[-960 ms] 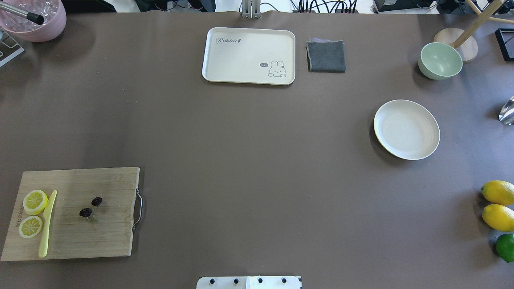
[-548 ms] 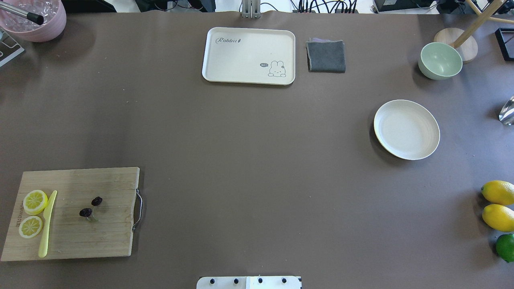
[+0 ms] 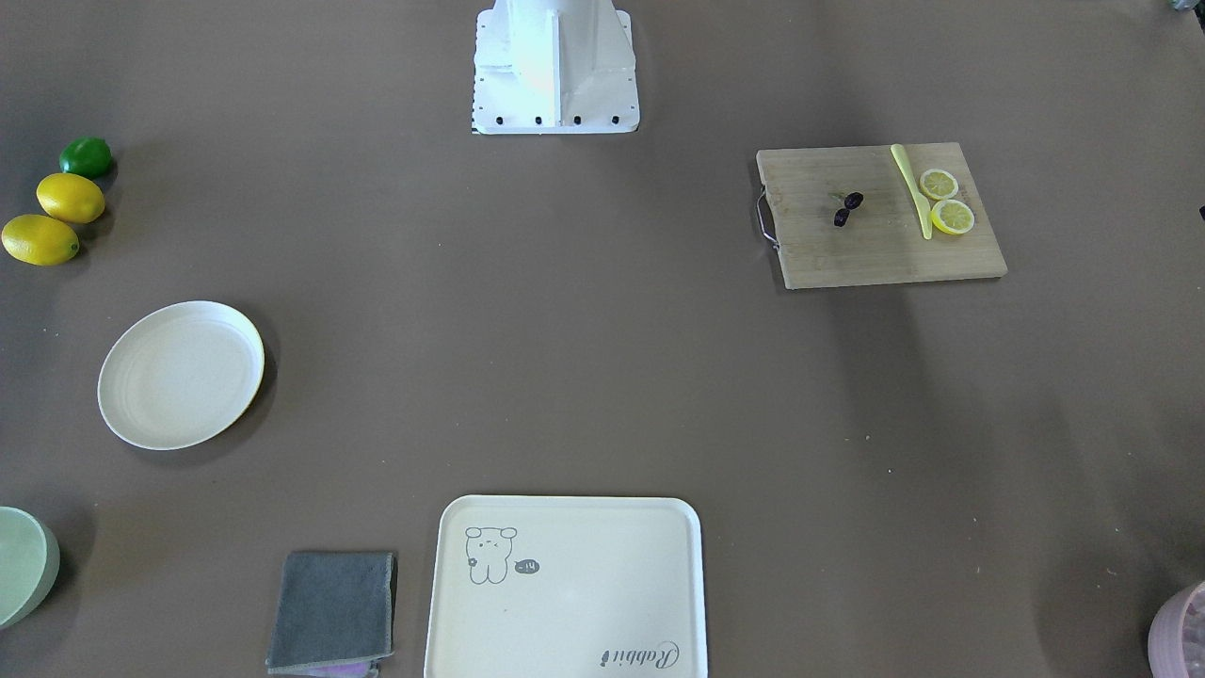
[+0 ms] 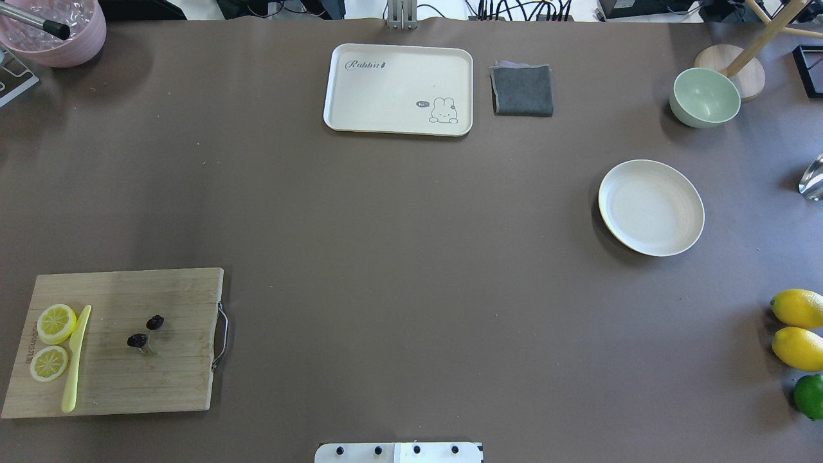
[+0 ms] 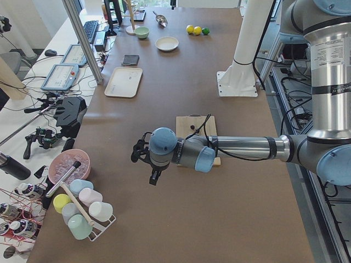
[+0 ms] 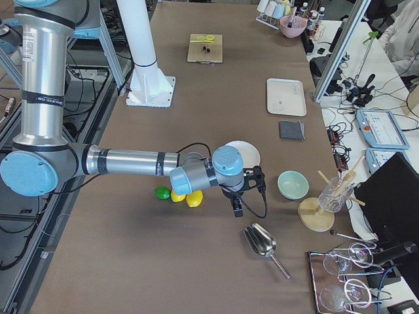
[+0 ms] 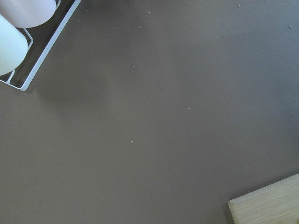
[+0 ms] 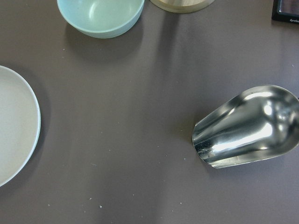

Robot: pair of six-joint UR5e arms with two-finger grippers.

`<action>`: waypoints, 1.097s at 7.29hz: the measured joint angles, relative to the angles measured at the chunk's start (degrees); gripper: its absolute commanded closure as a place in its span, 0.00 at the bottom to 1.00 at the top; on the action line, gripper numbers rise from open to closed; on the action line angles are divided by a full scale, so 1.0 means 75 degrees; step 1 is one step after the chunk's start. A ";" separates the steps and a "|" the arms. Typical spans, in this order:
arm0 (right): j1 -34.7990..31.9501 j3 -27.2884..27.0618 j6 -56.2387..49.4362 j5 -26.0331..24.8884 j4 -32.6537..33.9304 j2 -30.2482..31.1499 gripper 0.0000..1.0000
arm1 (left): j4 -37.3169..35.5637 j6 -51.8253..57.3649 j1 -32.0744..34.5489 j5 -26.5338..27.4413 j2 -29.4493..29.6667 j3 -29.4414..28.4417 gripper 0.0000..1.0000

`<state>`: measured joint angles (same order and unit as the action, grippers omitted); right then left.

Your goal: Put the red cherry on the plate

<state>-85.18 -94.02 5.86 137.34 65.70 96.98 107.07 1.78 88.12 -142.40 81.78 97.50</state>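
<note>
The red cherry (image 4: 137, 340) is a pair of small dark fruits lying on a wooden cutting board (image 4: 161, 379) at the near left; it also shows as the cherry (image 3: 853, 200) in the front-facing view. The round cream plate (image 4: 651, 207) sits bare at the right, and the right wrist view catches its rim (image 8: 18, 135). Neither gripper appears in the overhead or front-facing views. My left gripper (image 5: 155, 176) hangs over bare table left of the board. My right gripper (image 6: 237, 208) hovers beside the plate, near the scoop. Whether either is open or shut I cannot tell.
Two lemon slices (image 4: 54, 323) and a yellow knife (image 4: 74, 360) share the board. A cream tray (image 4: 398, 89) and grey cloth (image 4: 522, 90) lie at the far edge, a green bowl (image 4: 705, 96) far right. Lemons (image 4: 797, 328), a lime, a metal scoop (image 8: 247, 126) and a cup rack (image 7: 28, 51) line the ends.
</note>
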 measured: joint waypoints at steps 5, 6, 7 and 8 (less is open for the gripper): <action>0.1462 0.0215 0.1218 0.0005 -0.0442 -0.0679 0.00 | 0.0008 -0.0208 -0.0181 0.0029 -0.0015 -0.0004 0.02; 0.1792 0.0429 0.1703 -0.0030 -0.0503 -0.0988 0.02 | 0.0009 -0.0212 -0.0197 0.0026 -0.0016 -0.0012 0.02; 0.2095 0.0748 0.1970 -0.0086 -0.0681 -0.1297 0.11 | 0.0009 -0.0213 -0.0219 0.0028 -0.0017 -0.0020 0.02; 0.2353 0.1129 0.2106 -0.0133 -0.0903 -0.1552 0.12 | 0.0009 -0.0213 -0.0232 0.0023 -0.0021 -0.0024 0.02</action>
<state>-67.53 -85.55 21.66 136.34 58.93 85.34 107.14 0.18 86.38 -142.23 81.62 97.33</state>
